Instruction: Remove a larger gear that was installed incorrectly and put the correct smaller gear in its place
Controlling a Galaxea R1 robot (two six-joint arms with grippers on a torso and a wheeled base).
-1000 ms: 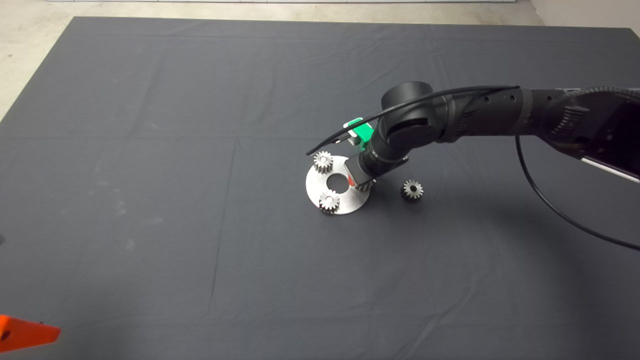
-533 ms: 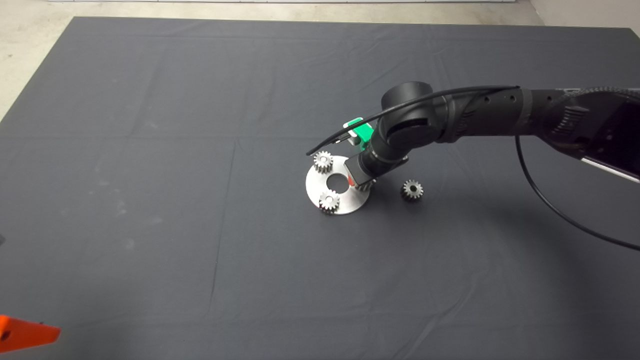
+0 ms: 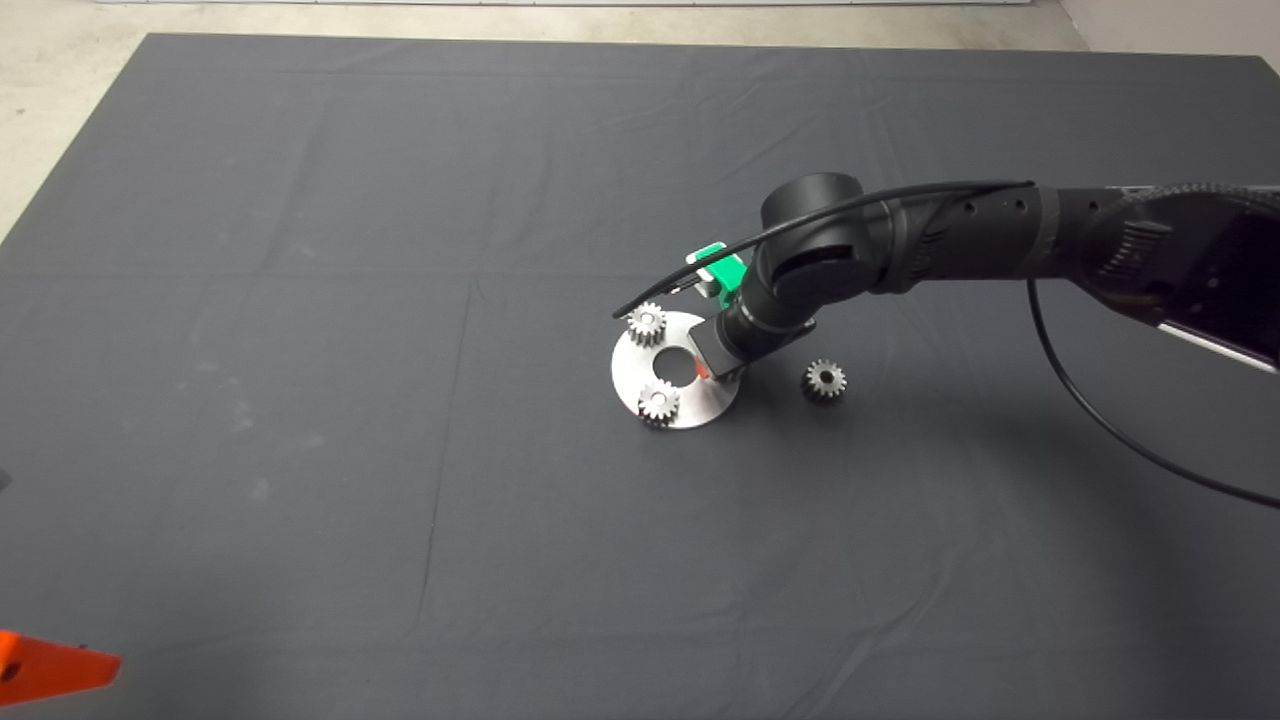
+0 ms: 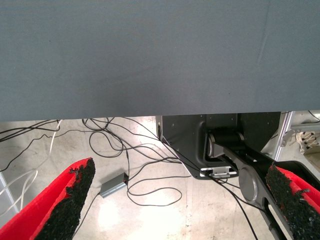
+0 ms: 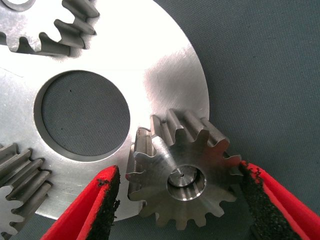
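Silver gears [image 3: 647, 323] crowd plate [image 3: 628, 372]; surrounding mat [image 3: 300, 400] open.

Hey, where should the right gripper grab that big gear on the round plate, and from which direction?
Grip the larger gear across its toothed rim, coming straight down from above. It sits flat at the edge of the round plate with its bore facing up, so opposite teeth are exposed. The right gripper already straddles it, fingers open with a gap on each side.

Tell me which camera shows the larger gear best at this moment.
The right wrist view: the larger gear fills it, teeth and centre clear, sitting on the round plate between the right gripper fingers, which flank it with gaps. The head view hides it behind that wrist. The left wrist view shows only mat edge and floor cables.
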